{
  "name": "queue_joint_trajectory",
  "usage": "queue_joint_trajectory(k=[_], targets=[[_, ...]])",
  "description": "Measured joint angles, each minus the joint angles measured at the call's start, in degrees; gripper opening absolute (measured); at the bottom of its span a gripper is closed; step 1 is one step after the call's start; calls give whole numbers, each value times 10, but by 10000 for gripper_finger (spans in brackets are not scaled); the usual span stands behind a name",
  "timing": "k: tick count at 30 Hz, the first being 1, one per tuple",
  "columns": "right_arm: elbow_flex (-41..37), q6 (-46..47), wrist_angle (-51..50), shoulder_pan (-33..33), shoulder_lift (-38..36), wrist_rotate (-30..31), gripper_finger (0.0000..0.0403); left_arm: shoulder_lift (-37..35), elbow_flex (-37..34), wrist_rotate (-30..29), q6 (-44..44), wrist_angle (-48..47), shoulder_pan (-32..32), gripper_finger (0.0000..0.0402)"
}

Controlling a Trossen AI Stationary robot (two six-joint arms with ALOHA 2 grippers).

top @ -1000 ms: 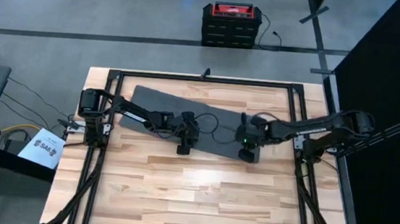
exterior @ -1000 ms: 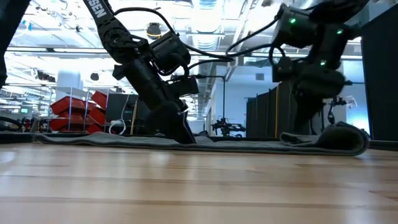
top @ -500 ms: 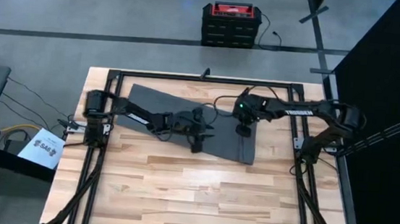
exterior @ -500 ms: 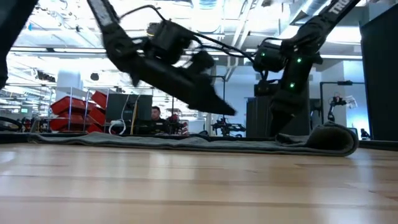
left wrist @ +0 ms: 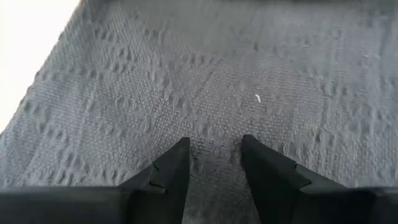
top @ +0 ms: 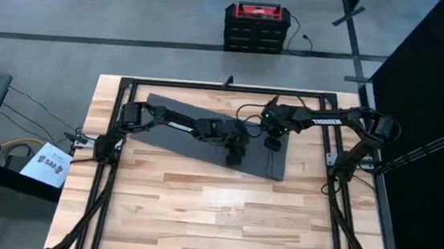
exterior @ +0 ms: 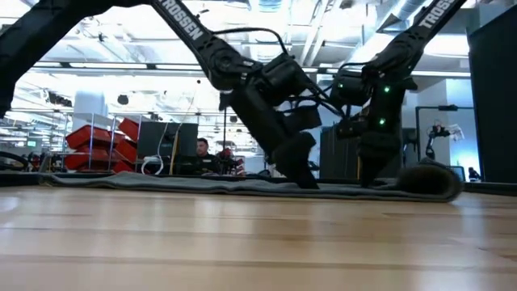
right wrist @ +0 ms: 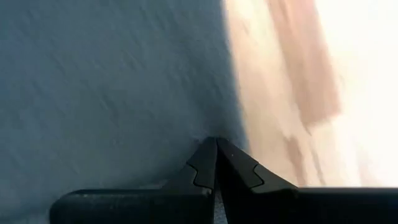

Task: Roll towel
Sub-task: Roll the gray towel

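Counter (top: 198, 211): pale wood planks. Towel (top: 179, 113) lies flat on its far half, long axis slanting from far-left down toward near-right; its right end shows a low rolled hump in the low view. Left gripper (left wrist: 214, 163) is over the towel's right-centre, tips down on the cloth, fingers slightly apart. Right gripper (right wrist: 216, 163) is at the towel's right edge, fingers pressed together.

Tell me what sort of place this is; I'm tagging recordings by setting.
Probably a robotics lab or workshop. The low view shows red storage racks, open ceiling lights and a seated person beyond the pale wooden plank table; the high view shows a grey concrete floor and a red-topped black equipment case.
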Motion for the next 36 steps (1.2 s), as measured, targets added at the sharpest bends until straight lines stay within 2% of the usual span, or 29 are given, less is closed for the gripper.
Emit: queue_joint_trajectory(k=[5,13,19,21,25,29,36], targets=[[0,1,-38,-26,-13,4,0,-2,2,-2,-13,-39,1,134],[0,1,-16,-26,-29,4,0,-2,1,-9,-17,-36,-5,134],[0,45,-99,-2,-122,4,0,-4,0,-9,-18,-36,-6,134],[-8,77,-122,22,-163,-6,0,-6,0,-9,-20,-34,-6,134],[-44,143,-167,100,-218,-76,0,-17,-3,-8,-22,-32,-6,134],[-78,234,-162,203,-244,-76,0,-42,-6,-5,-35,-35,-14,134],[-110,368,-117,344,-234,-76,0,-42,-4,-1,-28,78,-72,134]])
